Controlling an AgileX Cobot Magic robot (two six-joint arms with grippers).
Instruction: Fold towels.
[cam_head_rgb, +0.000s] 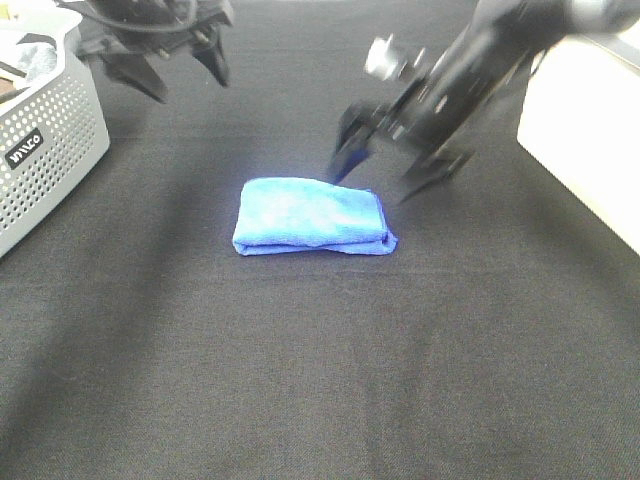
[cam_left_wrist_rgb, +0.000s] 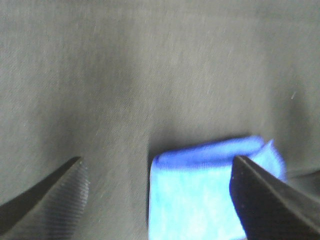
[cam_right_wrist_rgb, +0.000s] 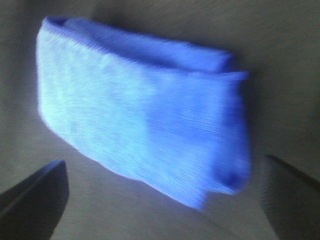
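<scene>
Black tablecloth (cam_head_rgb: 300, 380), grey perforated basket (cam_head_rgb: 45, 150) alongside.

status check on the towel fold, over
Left gripper open, empty. Right gripper open, beside blue towel. Towel folded, flat on table. Nothing blocking.

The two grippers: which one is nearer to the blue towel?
The right gripper: its open fingertips hang just beside the blue towel's far right corner. The left gripper, also open, is far back near the grey basket.
</scene>
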